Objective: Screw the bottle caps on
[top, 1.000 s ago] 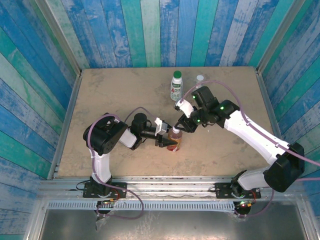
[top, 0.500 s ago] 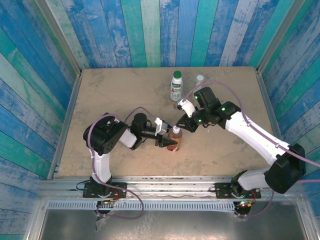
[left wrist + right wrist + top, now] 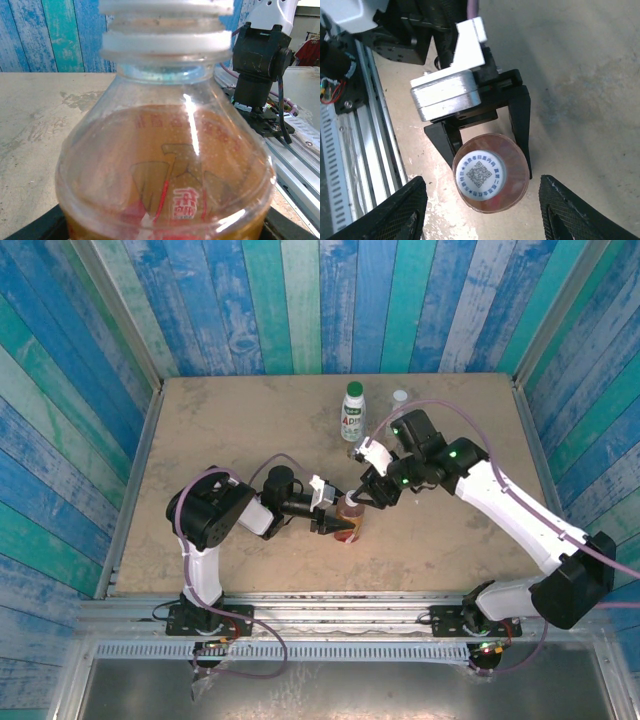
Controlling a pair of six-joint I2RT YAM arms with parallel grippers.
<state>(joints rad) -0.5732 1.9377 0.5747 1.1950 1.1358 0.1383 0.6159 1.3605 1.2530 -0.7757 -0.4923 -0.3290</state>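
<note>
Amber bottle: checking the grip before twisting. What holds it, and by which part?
The left pincer clamps the amber bottle by its body; the right pincer holds nothing.

A worn beige tabletop with a matte, mottled surface (image 3: 230, 430) fills the middle of the overhead view. Darker stains and pale scuff marks show on it in the wrist views. Walls of upright wooden planks painted in blue, teal and pale green streaks (image 3: 300, 300) close it in on the far side and on both flanks. Thin grey metal strips (image 3: 135, 470) run along the table's left and right edges. A silver aluminium rail (image 3: 340, 608) lies along the near edge, with a white slotted strip (image 3: 330, 648) just below it and a flat grey metal sheet (image 3: 330, 688) beyond that. A blurred red cloth (image 3: 311, 50) hangs far off in the left wrist view.
</note>
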